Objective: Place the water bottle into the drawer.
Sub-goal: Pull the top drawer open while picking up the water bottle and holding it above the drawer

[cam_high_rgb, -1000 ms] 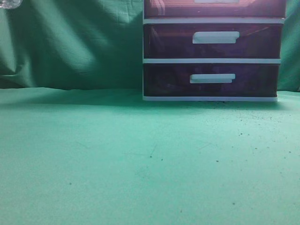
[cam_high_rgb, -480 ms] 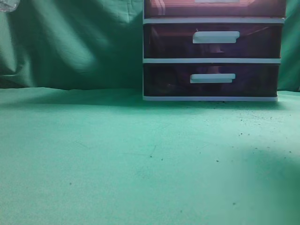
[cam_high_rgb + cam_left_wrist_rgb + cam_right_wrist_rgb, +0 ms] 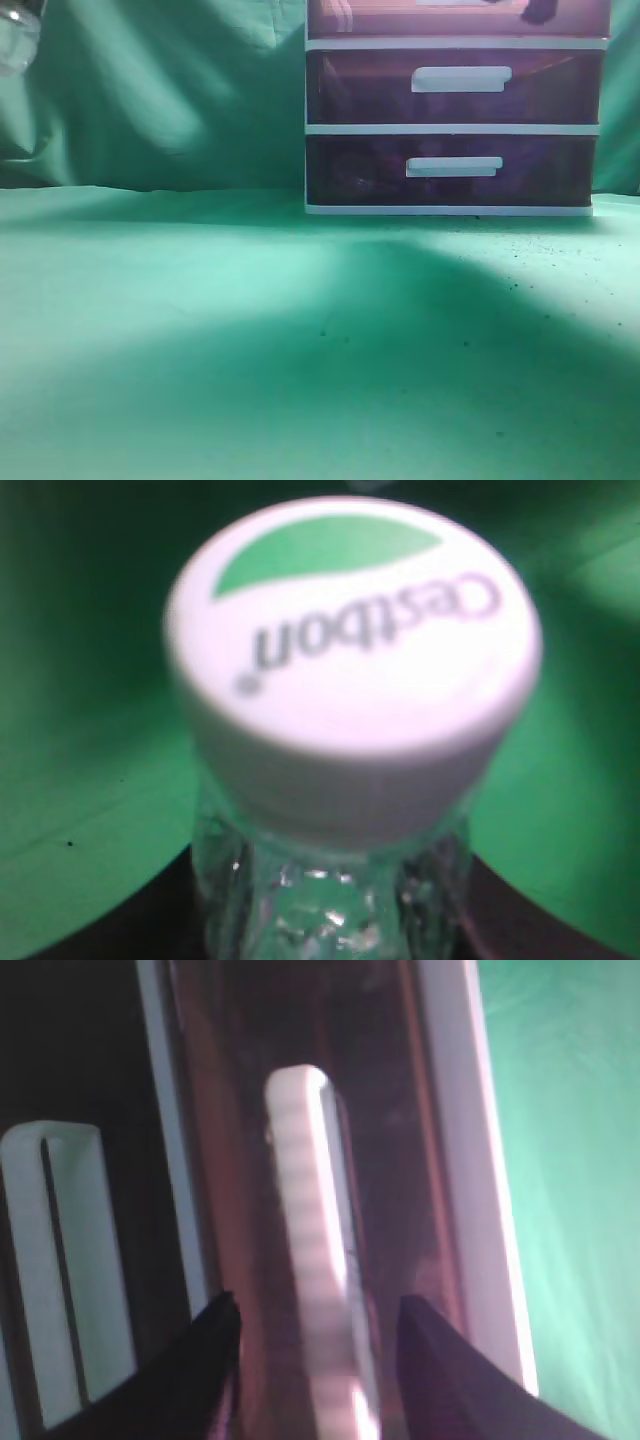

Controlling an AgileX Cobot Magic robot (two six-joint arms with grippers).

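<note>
The water bottle (image 3: 350,680), clear with a white "Cestbon" cap, fills the left wrist view. My left gripper (image 3: 330,935) is shut on its neck, with dark fingers (image 3: 110,925) showing on either side. In the exterior view the bottle (image 3: 15,35) hangs at the top left edge, high above the table. The drawer (image 3: 455,18), reddish-purple, is closed at the top of the white-framed unit. My right gripper (image 3: 318,1325) is open, its fingers (image 3: 215,1360) straddling the drawer's white bar handle (image 3: 315,1260) without touching it. Its dark tip (image 3: 540,10) shows against the drawer front.
Two darker purple drawers (image 3: 455,90) with white handles sit below the top one; the middle one also shows in the right wrist view (image 3: 60,1260). Green cloth (image 3: 250,330) covers the table and back wall. A broad shadow lies across the table.
The right gripper's tip has come into the exterior view at the top drawer, and its shadow has spread over the table. The bottle at the top left has dropped slightly lower.
</note>
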